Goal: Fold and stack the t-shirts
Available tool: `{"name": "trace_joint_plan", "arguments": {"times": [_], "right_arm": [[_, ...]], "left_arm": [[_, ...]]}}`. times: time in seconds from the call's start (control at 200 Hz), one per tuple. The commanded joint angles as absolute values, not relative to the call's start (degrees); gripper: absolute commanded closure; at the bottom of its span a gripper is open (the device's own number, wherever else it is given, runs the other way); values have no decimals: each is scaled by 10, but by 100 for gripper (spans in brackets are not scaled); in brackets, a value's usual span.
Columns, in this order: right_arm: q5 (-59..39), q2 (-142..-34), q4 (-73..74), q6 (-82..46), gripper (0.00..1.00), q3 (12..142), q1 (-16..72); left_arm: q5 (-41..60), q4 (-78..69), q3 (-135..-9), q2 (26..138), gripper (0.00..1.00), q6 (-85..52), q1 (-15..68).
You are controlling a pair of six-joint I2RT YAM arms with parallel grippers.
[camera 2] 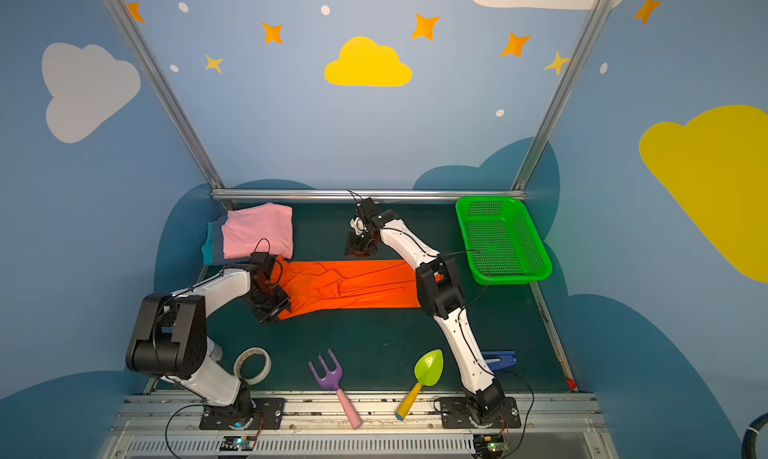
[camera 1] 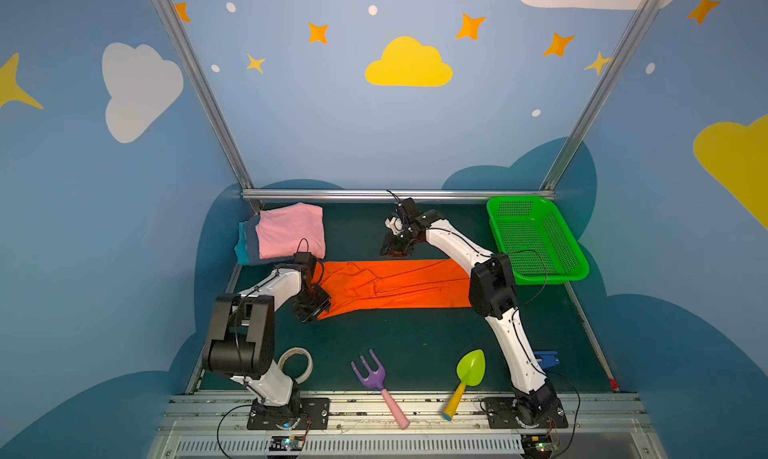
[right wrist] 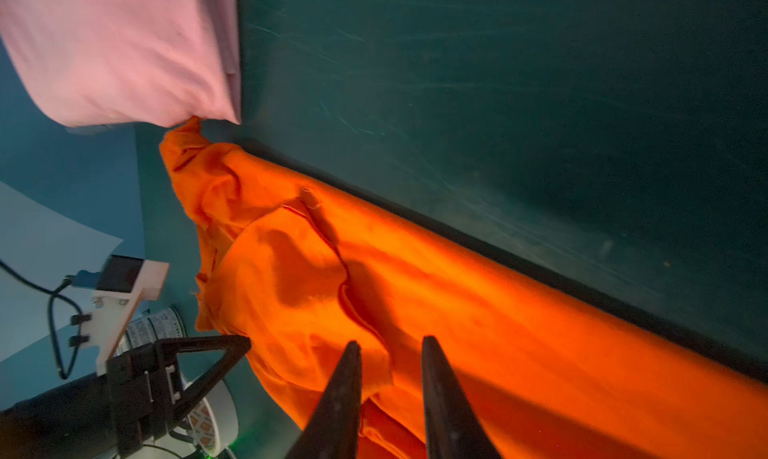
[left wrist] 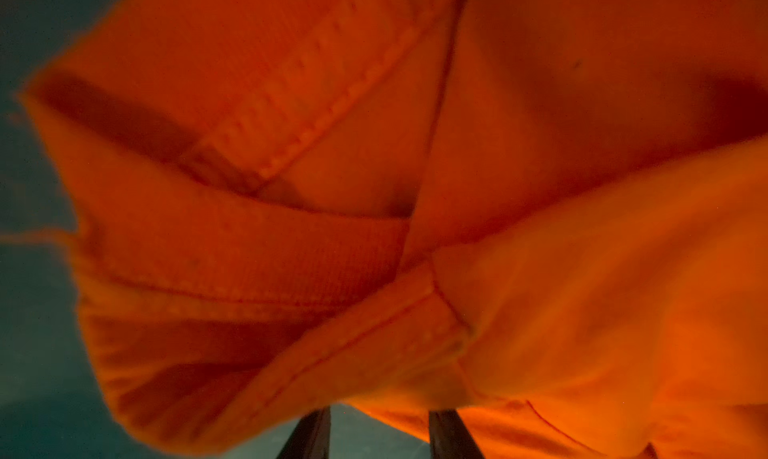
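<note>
My dark green table (camera 1: pixel 415 344) carries a plain bright orange t-shirt (camera 1: pixel 395 286). At its far left corner a pink shirt (camera 1: pixel 291 228) tops a grey-blue shirt (camera 1: pixel 250 249) and a teal shirt (camera 1: pixel 240 249). The perforated basket (camera 1: pixel 552 275) is green.

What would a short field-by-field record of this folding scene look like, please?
orange t-shirt: long rumpled band across mid-table
folded stack: pink on top, grey-blue and teal edges beneath, far left
left claw: at the orange t-shirt's left end, grip unclear
right claw: open, by the shirt's far edge, holding nothing
green basket: empty, far right
near edge: tape roll, purple fork, green trowel
</note>
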State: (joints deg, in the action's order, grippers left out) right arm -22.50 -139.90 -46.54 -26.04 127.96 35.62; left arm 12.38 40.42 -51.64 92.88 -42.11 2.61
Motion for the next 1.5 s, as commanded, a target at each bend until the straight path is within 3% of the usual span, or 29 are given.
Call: {"name": "trace_joint_plan", "arguments": {"times": [0.0, 0.18, 0.36, 0.471, 0.611, 0.861, 1.121, 1.317, 1.492], "right_arm": [[-152, -1335, -515, -228, 75, 1232, 354], [-20, -1194, -514, -198, 76, 1036, 352], [44, -1076, -488, -215, 75, 832, 340], [61, -1045, -469, -233, 75, 745, 335], [64, -1046, -439, -259, 75, 676, 330], [62, -1055, -415, -324, 79, 603, 314], [57, -925, -422, -350, 80, 498, 312], [94, -848, -465, -308, 74, 551, 288], [104, -927, -462, -294, 73, 636, 250]], "left_arm": [[97, 441, -543, 910, 58, -410, 22], [90, 453, -569, 888, 55, -416, 31], [82, 446, -570, 901, 48, -424, 48], [69, 431, -569, 927, 43, -431, 67], [52, 421, -598, 986, 43, -434, 94], [34, 428, -718, 1114, 46, -437, 140], [32, 449, -848, 1215, 49, -424, 158], [-14, 511, -1000, 1281, 50, -386, 157], [0, 569, -1184, 1375, 49, -367, 164]]}}
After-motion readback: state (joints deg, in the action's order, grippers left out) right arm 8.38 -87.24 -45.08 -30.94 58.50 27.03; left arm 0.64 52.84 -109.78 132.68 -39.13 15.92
